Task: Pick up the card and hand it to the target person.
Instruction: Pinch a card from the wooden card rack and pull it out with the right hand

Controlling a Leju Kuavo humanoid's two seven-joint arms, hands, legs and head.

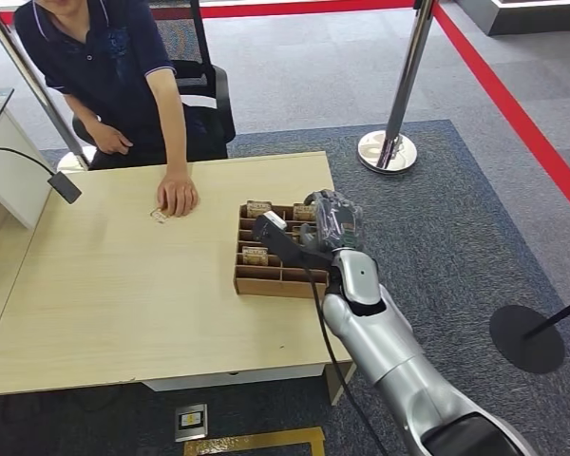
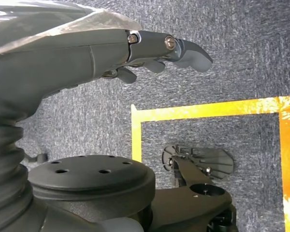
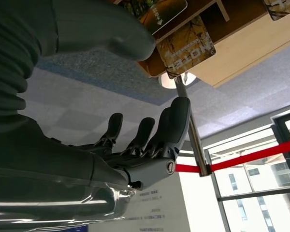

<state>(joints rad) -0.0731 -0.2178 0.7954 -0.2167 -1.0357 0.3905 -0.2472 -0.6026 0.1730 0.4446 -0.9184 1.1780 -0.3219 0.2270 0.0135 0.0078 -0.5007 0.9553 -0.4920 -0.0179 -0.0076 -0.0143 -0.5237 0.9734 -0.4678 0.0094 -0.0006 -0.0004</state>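
Our right hand [image 1: 330, 220] hovers over the far right corner of the card box [image 1: 248, 281], fingers [image 3: 147, 137] apart and holding nothing, with the thumb spread away from them in the right wrist view. We judge it is poised that way so a card can be pinched between thumb and fingers, though no contact is made yet. In that same view two cards [image 3: 185, 46] stand on edge in the wooden slots just beyond the thumb, near but not touching it.

Cards sit upright in the box's compartments, which we think is why the hand comes from above: an edge sticking up is easier to pinch than a flat card. From the head view we cannot tell which slot the hand is aimed at, since the hand covers that corner.

Our left hand [image 2: 165, 50] hangs at our side over the carpet [image 2: 227, 34], fingers loosely extended, nothing in it; it looks to have no part in this step.

Across the worktop [image 1: 110, 294] a seated person rests a hand [image 1: 177, 196] on the surface, with a small card-like piece [image 1: 158, 216] just beside it. That hand lies well apart from the box, so we judge the handover will call for a reach across the worktop once a card is gripped. The pick-up is not yet done.
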